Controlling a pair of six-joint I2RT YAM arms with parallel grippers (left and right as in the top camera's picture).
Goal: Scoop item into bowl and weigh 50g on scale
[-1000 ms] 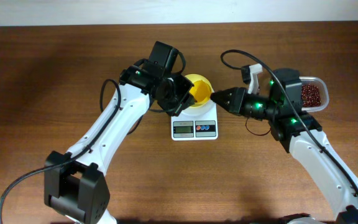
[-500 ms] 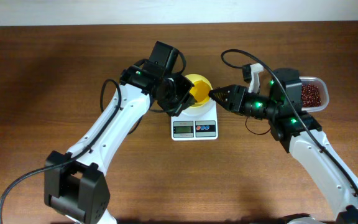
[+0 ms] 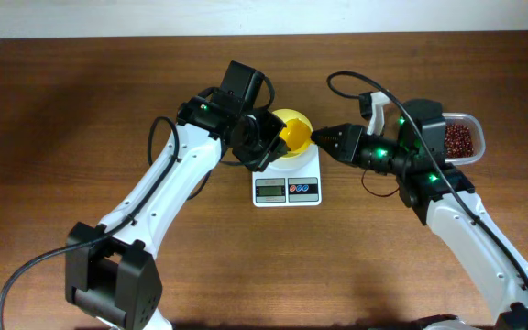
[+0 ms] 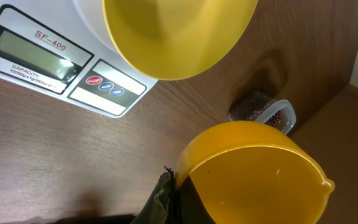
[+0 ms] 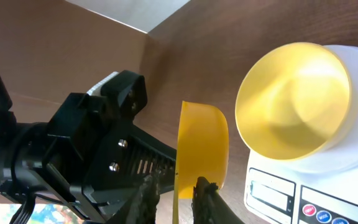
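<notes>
1. Dark brown wooden table (image 3: 62, 92) is filling my overhead view, with a pale strip running along its far edge.
2. I am watching the left arm (image 3: 168, 183) reaching in from the near left and the right arm (image 3: 466, 229) reaching in from the near right, both toward the middle.
3. White scale (image 3: 287, 188) is lying at the table's middle, its display facing the near side.
4. Pale yellow bowl (image 3: 299, 118) is sitting on the scale's far half.
5. Clear container (image 3: 466, 117) is resting at the far right, well apart from the scale.
6. Left gripper (image 3: 269, 139) is clamping the scoop (image 3: 291, 137), fingers closed on it, holding it tipped above the bowl.
7. Right gripper (image 5: 176, 193) is pointing left, fingers (image 5: 146, 193) narrowly parted astride the scoop's rim; I cannot tell whether they are pinching it.
8. Beans (image 3: 458, 139) are lying heaped inside the container.
</notes>
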